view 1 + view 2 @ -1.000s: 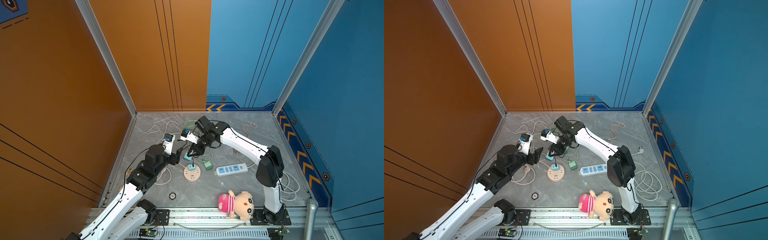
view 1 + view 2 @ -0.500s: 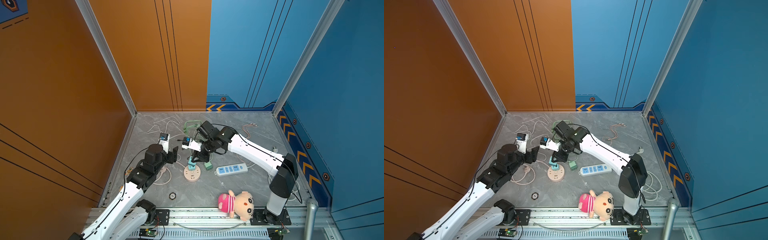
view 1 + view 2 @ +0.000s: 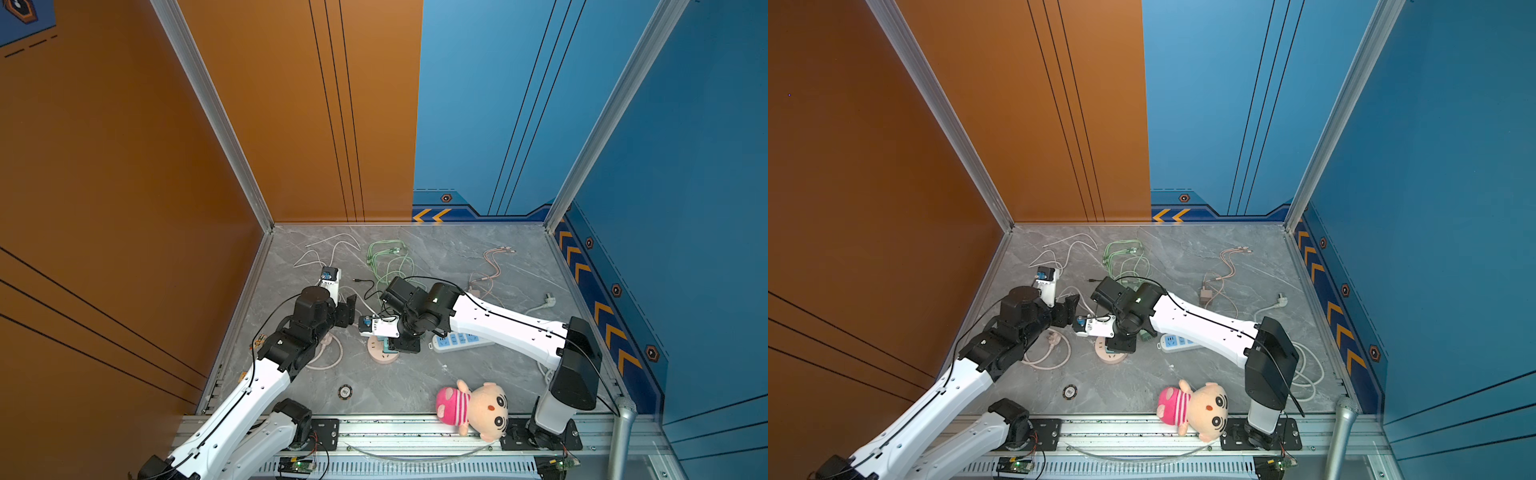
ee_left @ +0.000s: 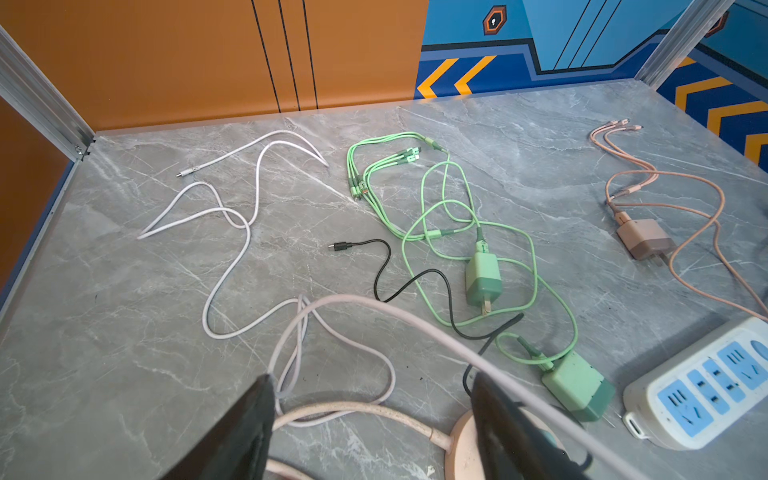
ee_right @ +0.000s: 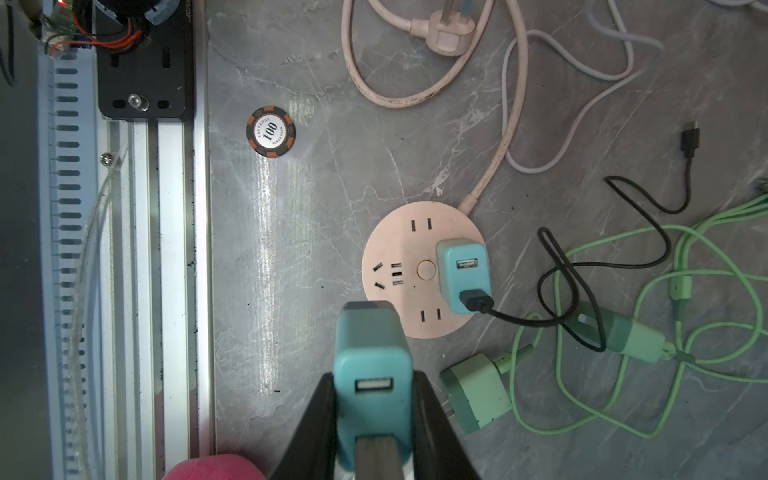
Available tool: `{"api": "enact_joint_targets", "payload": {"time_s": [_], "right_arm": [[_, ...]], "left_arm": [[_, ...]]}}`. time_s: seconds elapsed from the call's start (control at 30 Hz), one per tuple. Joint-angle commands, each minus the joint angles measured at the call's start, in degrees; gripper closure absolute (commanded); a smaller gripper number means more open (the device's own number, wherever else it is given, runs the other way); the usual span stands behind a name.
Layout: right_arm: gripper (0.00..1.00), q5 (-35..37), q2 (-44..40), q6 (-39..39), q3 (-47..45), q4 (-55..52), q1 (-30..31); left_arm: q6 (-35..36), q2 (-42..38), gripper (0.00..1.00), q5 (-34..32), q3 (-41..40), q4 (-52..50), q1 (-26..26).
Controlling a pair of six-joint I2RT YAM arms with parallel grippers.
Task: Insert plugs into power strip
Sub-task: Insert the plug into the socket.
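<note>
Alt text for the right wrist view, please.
The right gripper clamps a teal plug near a round pink power strip, where a second teal plug with a black cable already sits; two mint plugs lie beside.

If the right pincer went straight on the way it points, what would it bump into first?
The right pincer is shut on a teal plug, so the plug leads. It would probably meet the round pink power strip first, near its edge; how far above it hangs is unclear.
</note>
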Motion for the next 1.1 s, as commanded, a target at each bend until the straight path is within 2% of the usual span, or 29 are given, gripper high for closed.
{"api": "enact_joint_targets", "payload": {"time_s": [0.0,0.3,0.83,1.07], "right_arm": [[1.00,4.4,1.5,-2.4,-0.6,5.5,0.3],[1.00,5.3,6.9,-5.9,0.4,6.9,0.4],[1.00,0.0,8.1,-6.2,0.3,5.6,-0.1],[1.00,0.9,8.7,-6.8,-0.7,5.5,-0.4]], "left_arm": [[-0.6,0.4,0.25,-0.3,-0.5,-0.8,0.7],[-0.4,2.0,0.25,-0.8,-0.5,-0.8,1.0],[-0.6,4.2,0.25,0.1,-0.6,0.2,2.6],[-0.7,4.4,0.25,0.6,-0.4,0.3,3.1]]}}
